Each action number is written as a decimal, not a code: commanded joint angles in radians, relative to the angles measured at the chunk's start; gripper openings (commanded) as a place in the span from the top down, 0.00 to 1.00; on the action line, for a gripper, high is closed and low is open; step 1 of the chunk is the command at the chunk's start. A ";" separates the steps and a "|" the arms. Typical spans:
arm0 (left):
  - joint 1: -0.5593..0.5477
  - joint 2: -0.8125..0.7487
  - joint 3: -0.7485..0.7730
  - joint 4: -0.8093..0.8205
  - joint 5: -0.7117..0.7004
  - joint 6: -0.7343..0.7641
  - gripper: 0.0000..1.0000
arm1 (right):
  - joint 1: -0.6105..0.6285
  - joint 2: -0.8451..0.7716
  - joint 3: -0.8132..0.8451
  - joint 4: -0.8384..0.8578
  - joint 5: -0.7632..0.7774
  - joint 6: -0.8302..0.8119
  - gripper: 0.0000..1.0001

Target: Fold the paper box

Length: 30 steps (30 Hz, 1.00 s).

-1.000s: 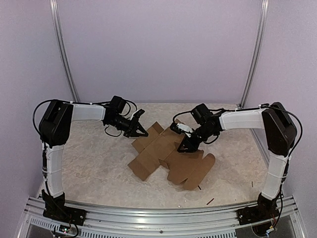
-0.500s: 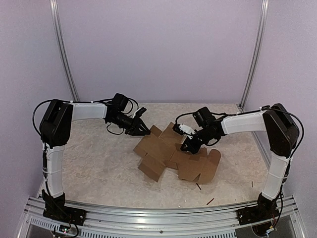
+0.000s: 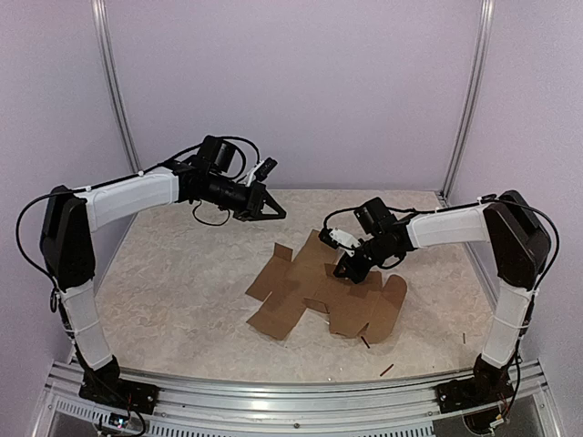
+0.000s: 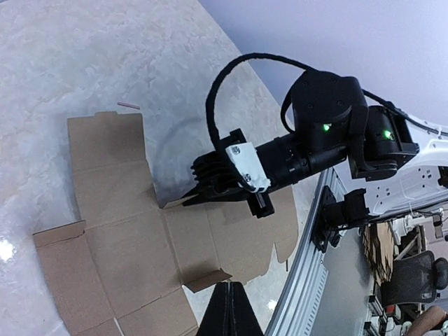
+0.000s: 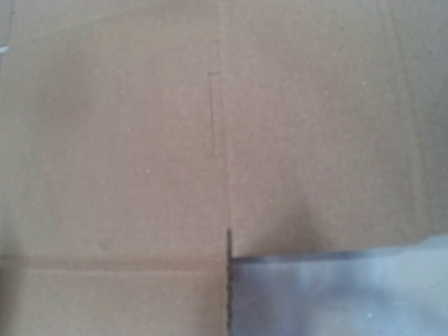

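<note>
Near edge: an aluminium rail (image 3: 301, 401) is seen, and just beyond it a few small dark sticks (image 3: 386, 370) are scattered on the tabletop (image 3: 173, 309).
Paper box: the paper box (image 3: 314, 291) is laid out as an unfolded die-cut sheet in the middle of the tabletop. Its flaps are spread, and the rounded flap on the right is curled up a little, and a few small flaps at the far left and in the middle stand bent up.
Progress: no wall has been raised and no tab tucked, so the task is judged to be near its start, with all creasing and closing left to do.
Right hand: the right hand (image 3: 349, 270) is set tip-down on the sheet's far right part with its fingers together. A flap edge may be nipped between them, but this cannot be made out.
Left hand: the left hand (image 3: 276, 217) is closed on nothing and held in the air beyond the sheet's far left corner, well apart from it.
In the way: one stick lies against the sheet's near edge, and the right arm is stretched over the far flaps.
Far: a plain lilac wall (image 3: 291, 91) is seen.
</note>
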 commanded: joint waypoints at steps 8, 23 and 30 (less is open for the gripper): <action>-0.094 0.323 -0.022 0.082 0.117 -0.043 1.00 | 0.010 -0.030 -0.014 0.009 0.013 0.011 1.00; -0.106 0.484 0.063 -0.007 -0.029 -0.019 1.00 | 0.010 -0.010 0.004 0.000 -0.004 0.009 0.97; -0.116 0.520 0.086 -0.058 -0.088 -0.007 1.00 | 0.010 -0.006 0.020 -0.014 -0.011 0.008 0.88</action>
